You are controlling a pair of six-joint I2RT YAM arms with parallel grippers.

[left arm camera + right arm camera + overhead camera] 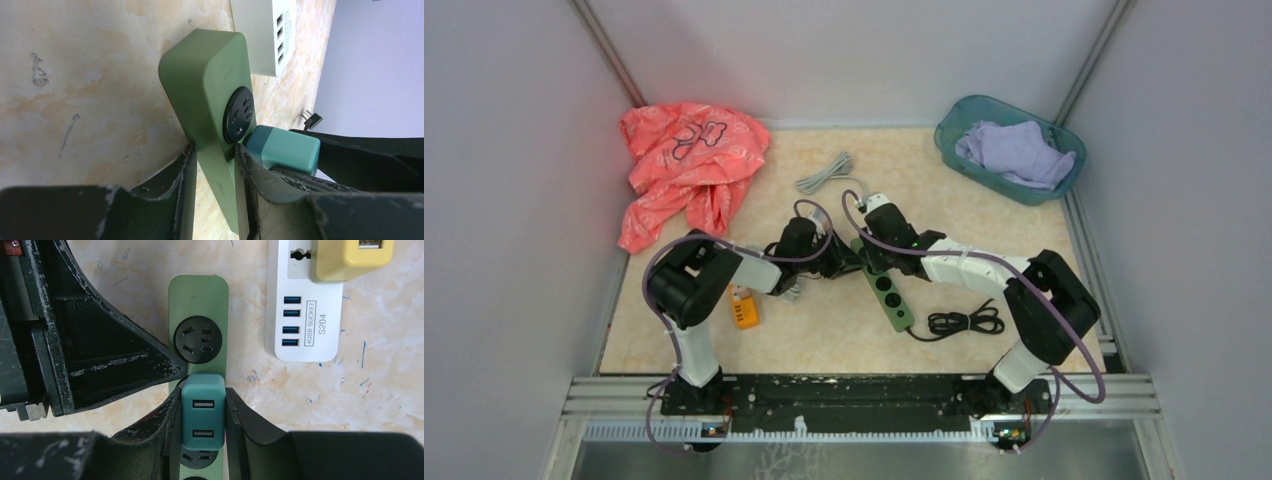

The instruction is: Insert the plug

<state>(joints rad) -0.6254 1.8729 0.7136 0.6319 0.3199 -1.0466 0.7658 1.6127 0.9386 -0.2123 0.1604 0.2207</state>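
The green power strip [890, 297] lies on the table and also shows in the left wrist view [210, 85] and the right wrist view [198, 295]. My left gripper [214, 160] is shut on the strip's top and underside, near its end. My right gripper [202, 412] is shut on a teal USB charger plug [202, 417], also visible in the left wrist view [285, 149]. The plug stands against the strip's face just past the first black socket [198, 339] and covers part of the second one. Its prongs are hidden. Both grippers meet over the strip in the top view [856, 255].
A white USB power strip [303, 325] with a yellow plug [350, 257] lies beside the green strip. A black coiled cord [964, 322], an orange object [744, 307], a grey cable [824, 172], a pink cloth [686, 165] and a teal basket [954, 125] of purple cloth surround them.
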